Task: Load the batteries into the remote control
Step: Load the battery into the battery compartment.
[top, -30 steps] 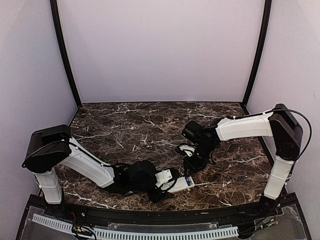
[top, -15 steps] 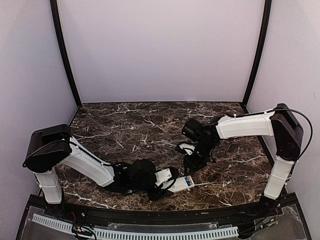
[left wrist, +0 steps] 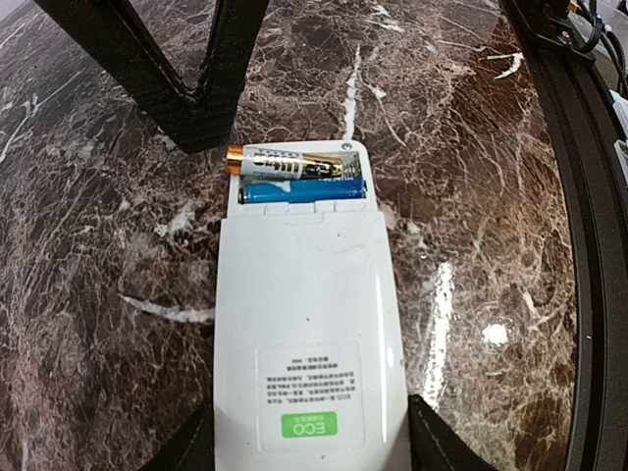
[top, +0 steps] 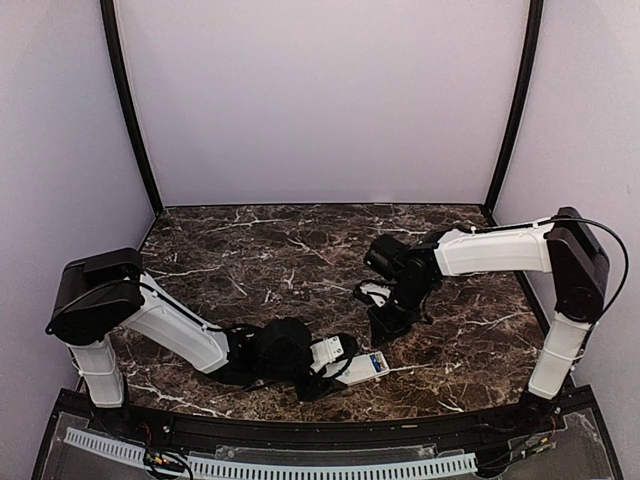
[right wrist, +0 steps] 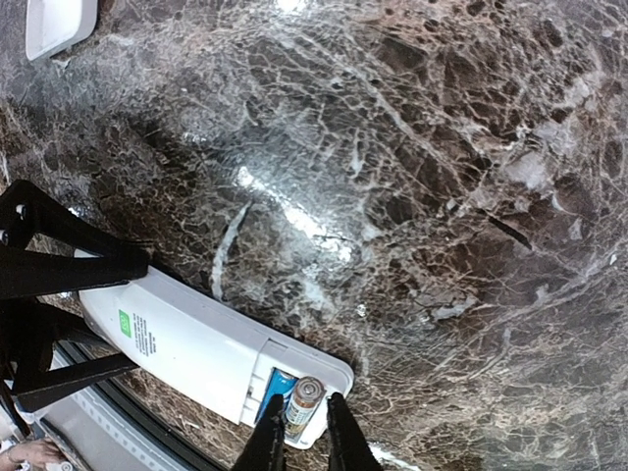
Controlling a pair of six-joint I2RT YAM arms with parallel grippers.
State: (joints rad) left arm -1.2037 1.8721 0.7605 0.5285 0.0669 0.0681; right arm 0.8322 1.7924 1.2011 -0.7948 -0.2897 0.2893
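Note:
The white remote control (left wrist: 304, 324) lies back up on the marble. My left gripper (left wrist: 312, 444) is shut on its near end, one finger (left wrist: 186, 446) on each long side. Its open compartment holds two batteries side by side, a silver and orange one (left wrist: 289, 159) and a blue one (left wrist: 304, 191). My right gripper (right wrist: 304, 424) hovers just off that end, its fingers a battery's width apart and holding nothing. In the right wrist view the silver battery (right wrist: 302, 400) shows between them. In the top view the remote (top: 362, 366) is front centre, with the right gripper (top: 383, 325) above it.
The small loose white cover piece (right wrist: 57, 25) lies on the marble beyond the remote, and in the top view (top: 372, 293) it is hidden by the left arm. The black front rail of the table (left wrist: 589, 196) runs close along the remote's right side.
My right gripper has drawn back a little from the remote's open end. The left gripper and the remote have not moved.

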